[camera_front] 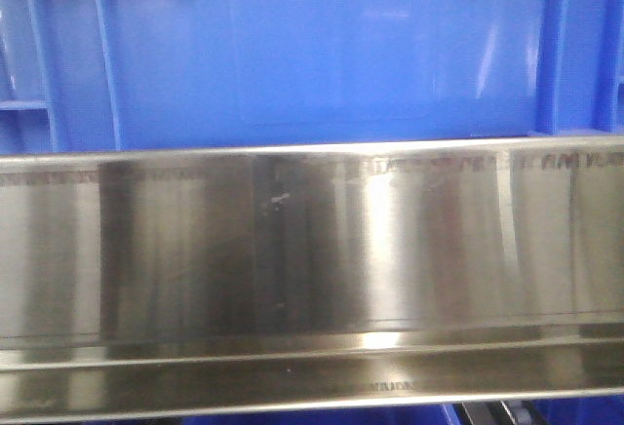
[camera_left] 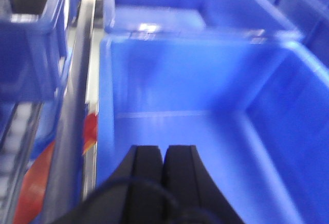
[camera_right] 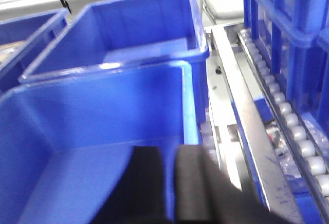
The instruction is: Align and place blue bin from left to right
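Note:
The blue bin fills the top of the front view with its smooth side wall and corner ribs. In the left wrist view I look down into its bare inside. My left gripper hangs over its floor, fingers pressed together and holding nothing. In the right wrist view the same bin lies below my right gripper. That gripper's fingers stand a narrow gap apart at the bin's right wall: the left finger is inside the bin, the right finger covers the rim. Nothing is visibly clamped.
A second blue bin sits just beyond the first, wall to wall. A stainless rail crosses the front view below the bin. A roller conveyor and stacked blue crates are on the right. Another blue crate and a metal rail are on the left.

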`<action>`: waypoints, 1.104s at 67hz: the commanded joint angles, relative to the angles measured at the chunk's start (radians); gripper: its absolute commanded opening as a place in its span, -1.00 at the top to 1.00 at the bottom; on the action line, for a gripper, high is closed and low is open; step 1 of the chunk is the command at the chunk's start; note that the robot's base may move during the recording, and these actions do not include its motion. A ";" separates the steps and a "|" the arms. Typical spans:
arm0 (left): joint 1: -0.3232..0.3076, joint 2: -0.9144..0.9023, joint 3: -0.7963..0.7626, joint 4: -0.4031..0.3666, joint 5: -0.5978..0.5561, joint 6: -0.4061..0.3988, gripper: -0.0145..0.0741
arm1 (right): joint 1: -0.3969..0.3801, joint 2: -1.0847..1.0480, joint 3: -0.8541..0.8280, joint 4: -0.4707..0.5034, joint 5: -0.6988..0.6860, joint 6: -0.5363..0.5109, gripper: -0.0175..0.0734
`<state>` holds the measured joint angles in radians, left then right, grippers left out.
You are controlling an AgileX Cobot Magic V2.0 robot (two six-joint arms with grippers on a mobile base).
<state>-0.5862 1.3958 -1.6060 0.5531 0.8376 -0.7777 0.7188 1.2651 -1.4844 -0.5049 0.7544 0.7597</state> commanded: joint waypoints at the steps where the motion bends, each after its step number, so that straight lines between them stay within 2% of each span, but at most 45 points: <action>1: -0.006 -0.031 -0.005 0.011 -0.043 0.000 0.92 | -0.001 -0.037 -0.011 -0.020 -0.015 -0.010 0.80; 12: -0.006 -0.100 -0.005 -0.025 -0.037 0.000 0.92 | 0.001 -0.105 -0.011 -0.020 0.028 -0.016 0.79; 20: -0.006 -0.160 0.040 -0.054 -0.052 0.004 0.92 | 0.001 -0.160 0.006 -0.020 0.065 -0.129 0.79; 32: -0.006 -0.285 0.254 -0.063 -0.252 0.014 0.92 | 0.003 -0.299 0.163 -0.020 -0.034 -0.200 0.79; 45: -0.006 -0.453 0.538 -0.074 -0.598 0.014 0.92 | 0.003 -0.515 0.472 -0.020 -0.327 -0.213 0.79; 56: -0.006 -0.563 0.720 -0.025 -0.798 0.014 0.92 | 0.003 -0.656 0.641 -0.020 -0.404 -0.213 0.79; 64: -0.006 -0.632 0.830 -0.008 -0.866 0.014 0.92 | 0.003 -0.738 0.726 -0.020 -0.412 -0.213 0.79; 74: -0.006 -0.722 0.941 -0.006 -0.867 0.014 0.92 | 0.003 -0.829 0.813 -0.020 -0.412 -0.213 0.79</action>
<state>-0.5862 0.7197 -0.7113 0.5385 0.0000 -0.7713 0.7210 0.4797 -0.7066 -0.5107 0.3697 0.5558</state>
